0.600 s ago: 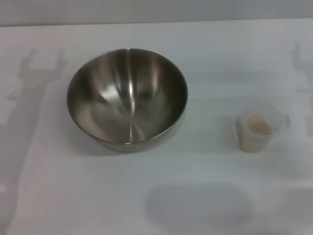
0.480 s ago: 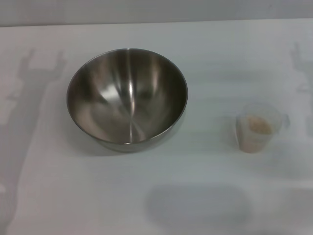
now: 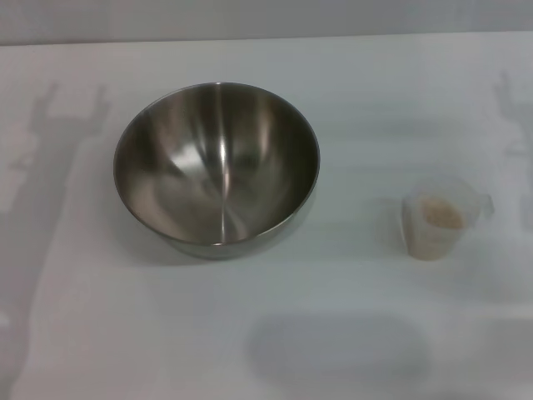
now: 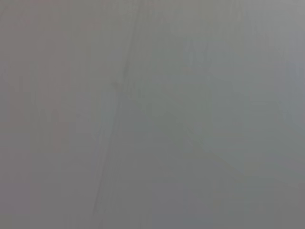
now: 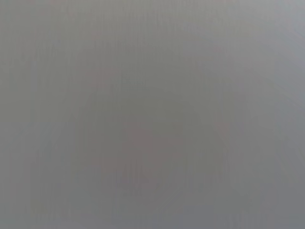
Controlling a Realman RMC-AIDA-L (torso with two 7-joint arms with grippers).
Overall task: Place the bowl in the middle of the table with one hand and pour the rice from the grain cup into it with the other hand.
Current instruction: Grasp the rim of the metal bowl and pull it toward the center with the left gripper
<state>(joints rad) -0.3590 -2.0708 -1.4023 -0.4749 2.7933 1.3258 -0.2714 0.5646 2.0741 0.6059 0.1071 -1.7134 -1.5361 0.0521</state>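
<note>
- Nearest you on the bench, neither arm shows in the head view; only faint arm-shaped shadows lie at its left and right edges. Both wrist views give a blank grey field, so you cannot tell whether the left tool or the right tool is spread or pressed together.
- By my reading, no step is in hand yet: both things stand untouched, so you are at the very start of the task.
- The grain cup stands upright on your right side, well apart from the bowl. It holds the rice, a pale beige heap that seems to fill a good part of it; none lies spilled on the bench.
- Farther back and to your left of centre sits the bowl, open side up, with nothing inside but reflections.
- Your next move, as I judge it, calls for the left tool to take the bowl by its thin rim and bring it to the middle, leaving room for the right tool to reach the cup.
- The bowl's slick steel wall may slip, so grip squarely.
</note>
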